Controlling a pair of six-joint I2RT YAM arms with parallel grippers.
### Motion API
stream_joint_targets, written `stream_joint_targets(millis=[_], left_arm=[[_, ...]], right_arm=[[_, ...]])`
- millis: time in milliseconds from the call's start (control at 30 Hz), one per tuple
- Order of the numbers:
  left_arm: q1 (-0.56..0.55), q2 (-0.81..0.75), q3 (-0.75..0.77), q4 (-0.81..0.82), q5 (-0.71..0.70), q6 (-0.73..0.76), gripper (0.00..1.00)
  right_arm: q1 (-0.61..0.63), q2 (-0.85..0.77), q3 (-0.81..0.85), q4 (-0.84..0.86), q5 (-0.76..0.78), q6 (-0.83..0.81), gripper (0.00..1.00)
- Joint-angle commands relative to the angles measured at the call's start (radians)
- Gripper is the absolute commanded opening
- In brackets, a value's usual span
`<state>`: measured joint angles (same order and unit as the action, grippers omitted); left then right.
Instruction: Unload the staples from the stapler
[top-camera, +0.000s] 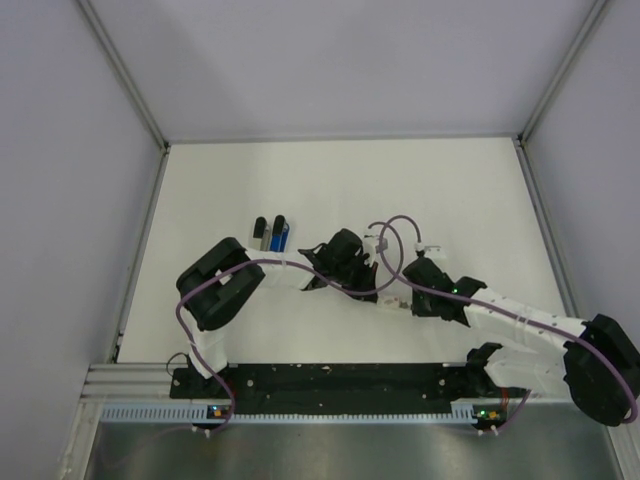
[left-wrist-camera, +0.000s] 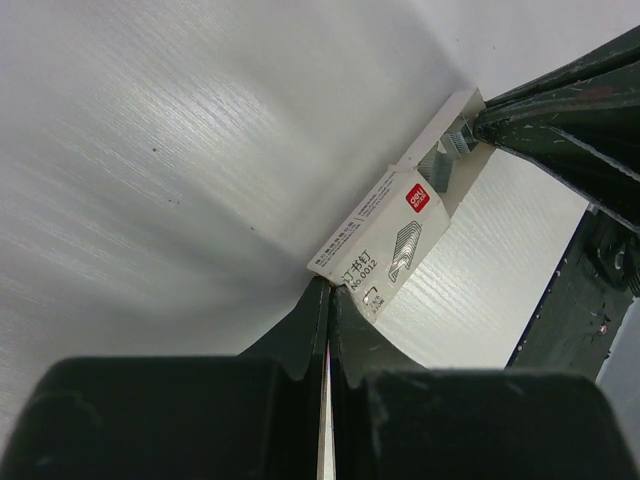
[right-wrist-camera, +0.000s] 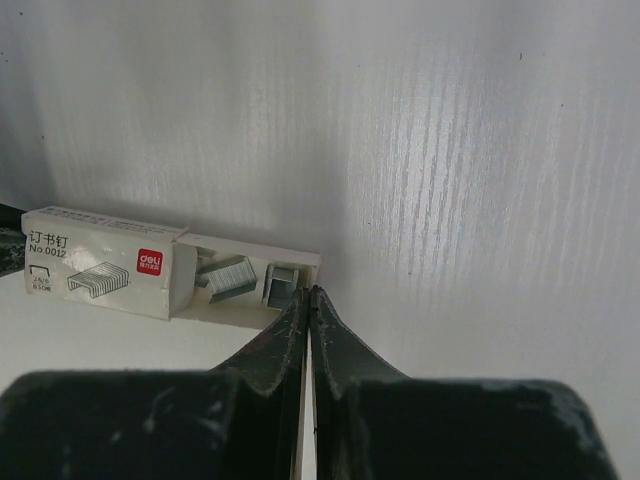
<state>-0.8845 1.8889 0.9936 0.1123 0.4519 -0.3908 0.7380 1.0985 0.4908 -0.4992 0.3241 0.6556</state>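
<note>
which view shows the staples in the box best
Right wrist: the staples lie exposed in the slid-out tray of the box. Left wrist gives only a glimpse of them beyond the label. Top view: only a tiny patch between the grippers.

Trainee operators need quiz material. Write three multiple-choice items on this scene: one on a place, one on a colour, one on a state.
1. Where does the right gripper meet the staple box? A its pulled-out tray end; B its logo end; C its middle.
2. The box's logo is: A green; B red; C yellow.
3. The box's tray is: A shut; B removed; C slid partly out.
Key: A, it sits at the tray end; B, the square mark is red; C, staples show in the exposed tray.
</note>
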Motion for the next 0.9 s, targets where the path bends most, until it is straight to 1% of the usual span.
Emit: stream_joint_targets(millis=[0, 267, 567, 867], left_arm=[[-0.005, -0.025, -0.026, -0.002, 0.002, 0.049, 0.00], [-0.005, -0.019, -0.013, -0.005, 0.022, 0.053, 0.00], [-0.007, -0.017, -0.013, -0.013, 0.044, 0.093, 0.00], [-0.008, -0.016, -0.019, -0.010, 0.057, 0.118, 0.00]], right_arm=[[0.018, -0.029, -0.009, 0.002, -0.016, 0.004, 0.00], [0.038, -0.008, 0.009, 0.008, -0.014, 0.013, 0.00], [0.049, 0.024, 0.040, 0.021, -0.003, 0.010, 0.00], [0.047, 0.023, 0.052, 0.030, -0.010, 0.001, 0.00]])
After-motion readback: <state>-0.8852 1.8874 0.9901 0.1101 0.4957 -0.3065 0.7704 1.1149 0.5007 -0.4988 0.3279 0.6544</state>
